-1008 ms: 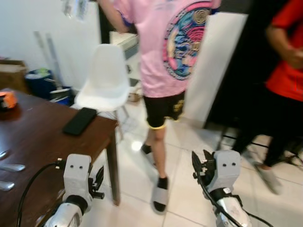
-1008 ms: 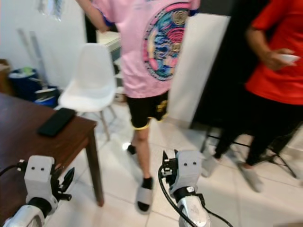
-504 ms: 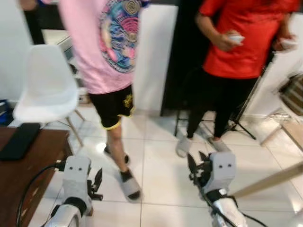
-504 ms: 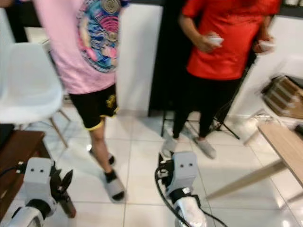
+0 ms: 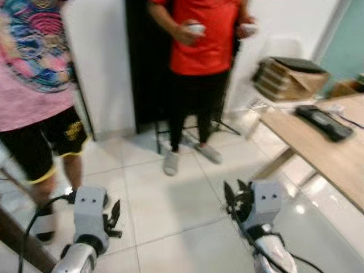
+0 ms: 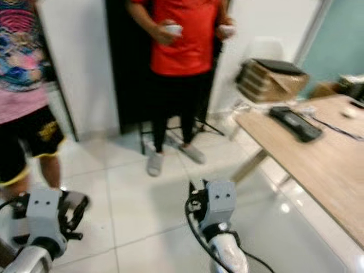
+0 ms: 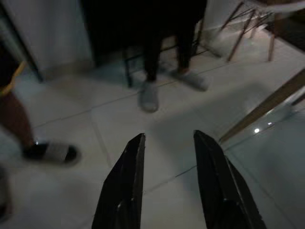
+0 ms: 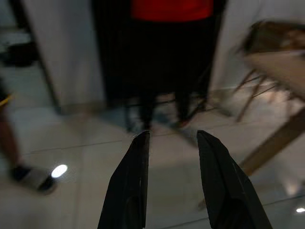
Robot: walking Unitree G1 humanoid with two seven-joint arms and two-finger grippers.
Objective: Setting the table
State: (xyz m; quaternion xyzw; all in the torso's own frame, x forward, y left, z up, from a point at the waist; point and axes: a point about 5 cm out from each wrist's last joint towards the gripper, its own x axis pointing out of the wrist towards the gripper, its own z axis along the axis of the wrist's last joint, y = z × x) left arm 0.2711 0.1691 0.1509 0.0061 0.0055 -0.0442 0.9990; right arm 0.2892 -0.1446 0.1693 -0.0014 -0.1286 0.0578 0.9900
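A light wooden table stands at the right, with a flat black device lying on it. My left gripper hangs low over the white tile floor at the left; in the left wrist view my left gripper is open with nothing between its fingers. My right gripper is held low near the middle, short of the light table's leg. In the right wrist view my right gripper is open and empty too. The views are blurred.
A person in a red shirt stands straight ahead by a dark doorway. A person in a pink shirt and black shorts is at the left. A stack of cardboard sits behind the light table. A dark table leg crosses the lower left corner.
The whole view has swung to the right: the dark table, phone and white chair have left the picture, and the light table has come in. Both grippers stay open.
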